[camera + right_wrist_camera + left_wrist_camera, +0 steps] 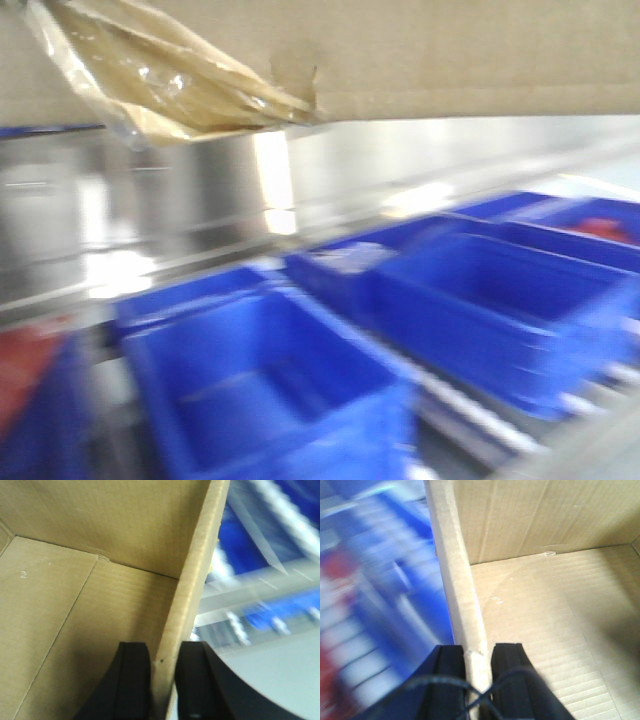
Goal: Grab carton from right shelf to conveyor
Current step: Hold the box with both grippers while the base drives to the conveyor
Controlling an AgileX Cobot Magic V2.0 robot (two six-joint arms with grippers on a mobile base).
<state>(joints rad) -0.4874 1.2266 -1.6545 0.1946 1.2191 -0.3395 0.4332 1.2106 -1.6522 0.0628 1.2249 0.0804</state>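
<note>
The carton [420, 55] is an open brown cardboard box held high, filling the top of the front view, with peeling clear tape [160, 85] hanging off its underside. My left gripper [477, 655] is shut on the carton's left wall [457, 575], one finger outside and one inside. My right gripper [162, 652] is shut on the carton's right wall [197, 565] in the same way. The empty inside of the carton [545, 620] shows in both wrist views [75, 605]. All views outside the carton are blurred by motion.
Below the carton, several blue plastic bins [270, 390] [500, 300] stand on a roller track [470, 410] with metal panels [150, 200] behind. A red patch [25, 370] shows at the lower left, another red item [605, 230] in a far-right bin.
</note>
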